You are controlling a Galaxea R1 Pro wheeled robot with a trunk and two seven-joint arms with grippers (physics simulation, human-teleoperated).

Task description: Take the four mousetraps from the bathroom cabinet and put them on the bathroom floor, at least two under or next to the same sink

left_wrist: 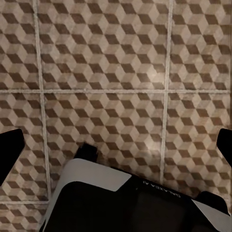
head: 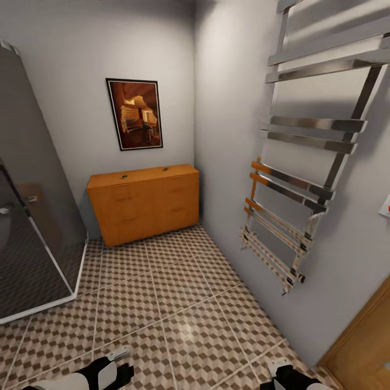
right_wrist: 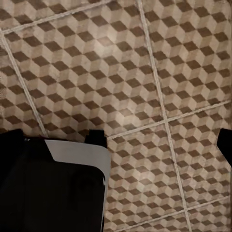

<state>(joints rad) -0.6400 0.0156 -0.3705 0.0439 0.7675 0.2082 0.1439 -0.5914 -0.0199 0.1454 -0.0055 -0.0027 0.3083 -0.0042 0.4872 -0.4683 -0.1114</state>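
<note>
**Bathroom corner: cabinet ahead, both arms idle**

- Shower enclosure [head: 32,216]: dark glass, left of the cabinet, its corner close to the cabinet's left end.
- Left gripper [head: 116,368]: low over the floor, well short of the cabinet. Fingertips at the wrist view's edges stand wide apart, nothing between them.
- Cabinet [head: 143,203]: orange-brown sideboard against the far wall, drawers closed. Two small dark items lie on its top; too small to tell whether they are mousetraps.
- Picture [head: 134,114]: on the wall above the cabinet.
- Bathroom floor [head: 179,303]: cube-pattern tiles, bare in front of the cabinet.
- Right gripper [head: 287,376]: likewise low, spread wide, holding nothing.
- Towel rail [head: 303,179]: chrome ladder on the wall right of the cabinet.

Risk, judged: the approach lane to the cabinet is narrow; drifting either way could clip the enclosure or the rail.
</note>
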